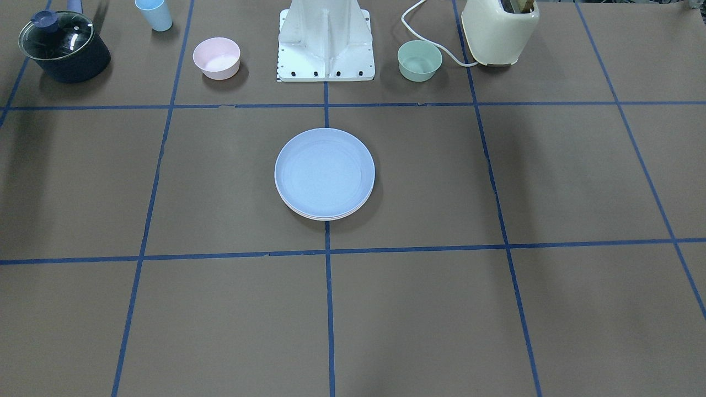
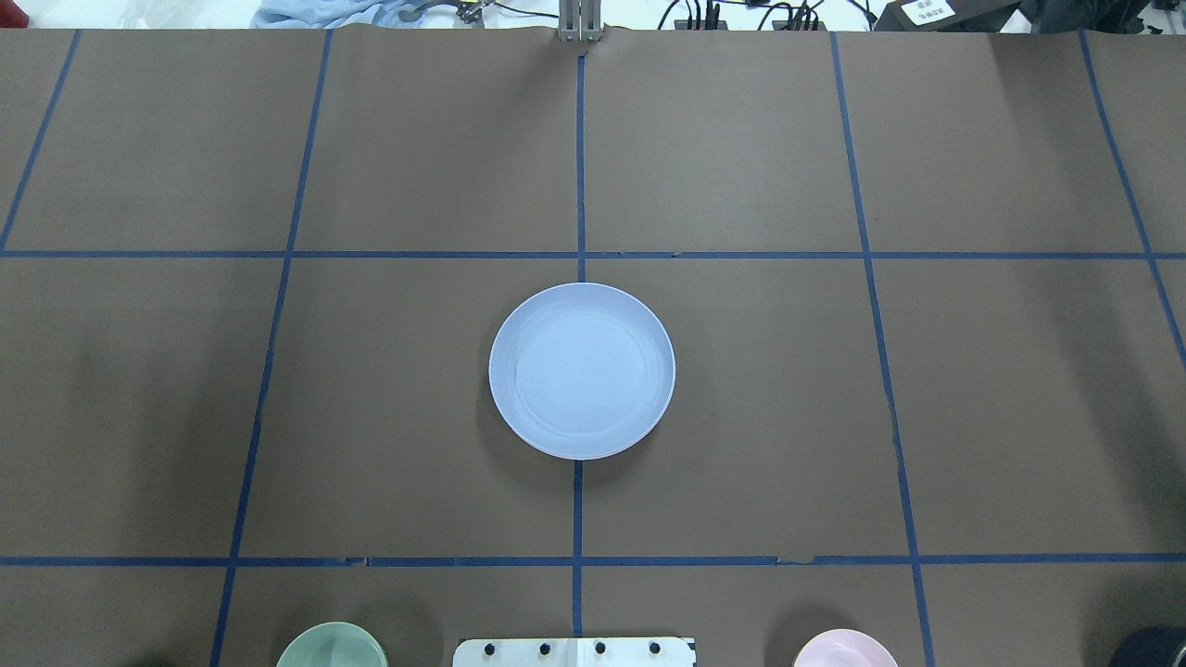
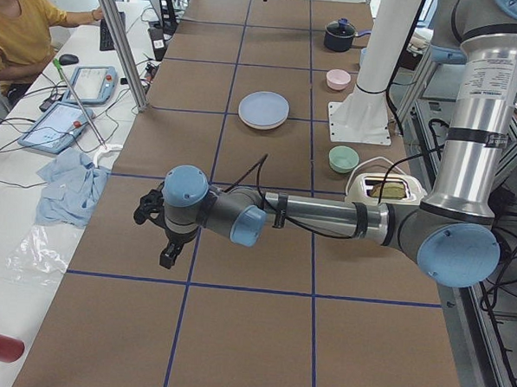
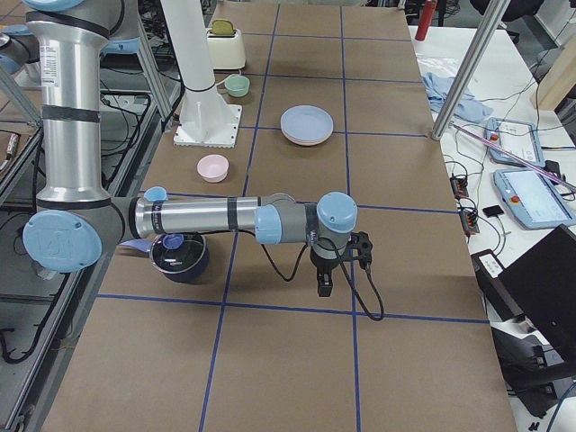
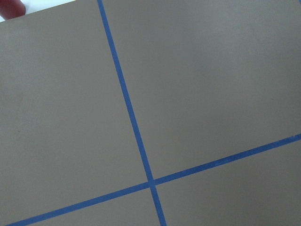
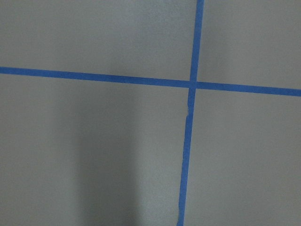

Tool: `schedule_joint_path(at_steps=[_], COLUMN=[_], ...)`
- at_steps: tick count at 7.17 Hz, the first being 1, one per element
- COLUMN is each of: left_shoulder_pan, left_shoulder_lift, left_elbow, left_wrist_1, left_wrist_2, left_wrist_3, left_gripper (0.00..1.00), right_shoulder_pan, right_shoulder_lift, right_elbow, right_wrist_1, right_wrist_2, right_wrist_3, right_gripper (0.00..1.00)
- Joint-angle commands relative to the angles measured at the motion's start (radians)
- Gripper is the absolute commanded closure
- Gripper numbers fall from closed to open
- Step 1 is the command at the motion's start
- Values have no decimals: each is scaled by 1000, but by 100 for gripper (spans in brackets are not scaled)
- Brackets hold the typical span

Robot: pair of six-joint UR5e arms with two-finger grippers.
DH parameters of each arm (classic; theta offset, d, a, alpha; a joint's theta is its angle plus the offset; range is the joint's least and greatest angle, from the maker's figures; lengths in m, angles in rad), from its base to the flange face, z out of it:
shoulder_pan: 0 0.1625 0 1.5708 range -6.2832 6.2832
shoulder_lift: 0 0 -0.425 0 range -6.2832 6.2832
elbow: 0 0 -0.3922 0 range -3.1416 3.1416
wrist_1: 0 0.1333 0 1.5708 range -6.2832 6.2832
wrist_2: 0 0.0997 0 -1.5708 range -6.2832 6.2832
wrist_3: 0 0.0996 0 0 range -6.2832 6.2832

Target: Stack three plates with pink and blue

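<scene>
The pale blue plate (image 1: 324, 172) lies on top of a stack at the table's middle, also in the overhead view (image 2: 582, 371). Pale rims of plates under it (image 1: 325, 217) show at its front edge; their colours are hard to tell, and the lower one looks pinkish in the right side view (image 4: 306, 139). My left gripper (image 3: 166, 256) hangs above the table far off toward its left end. My right gripper (image 4: 324, 286) hangs above the table near its right end. Both show only in side views, so I cannot tell whether they are open or shut.
By the robot's base (image 1: 325, 44) stand a small pink bowl (image 1: 216, 57), a green bowl (image 1: 419, 60), a cream toaster (image 1: 499, 30), a light blue cup (image 1: 154, 14) and a lidded dark pot (image 1: 63, 47). A person (image 3: 20, 25) sits at the side desk.
</scene>
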Motion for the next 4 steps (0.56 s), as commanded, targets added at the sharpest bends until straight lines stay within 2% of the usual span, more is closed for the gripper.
schedule_joint_path(at_steps=[1, 4], left_shoulder_pan=[-1, -1], left_shoulder_lift=[-6, 0], left_elbow=[-28, -62], left_wrist_1=[7, 9], left_wrist_2=[-4, 4], left_wrist_3=[-1, -1], left_gripper=[0, 0], right_shoulder_pan=[0, 2], right_shoulder_lift=[0, 1], right_elbow=[3, 7], right_wrist_1=[0, 0], right_wrist_2=[3, 3], right_wrist_3=[0, 1], right_gripper=[0, 0])
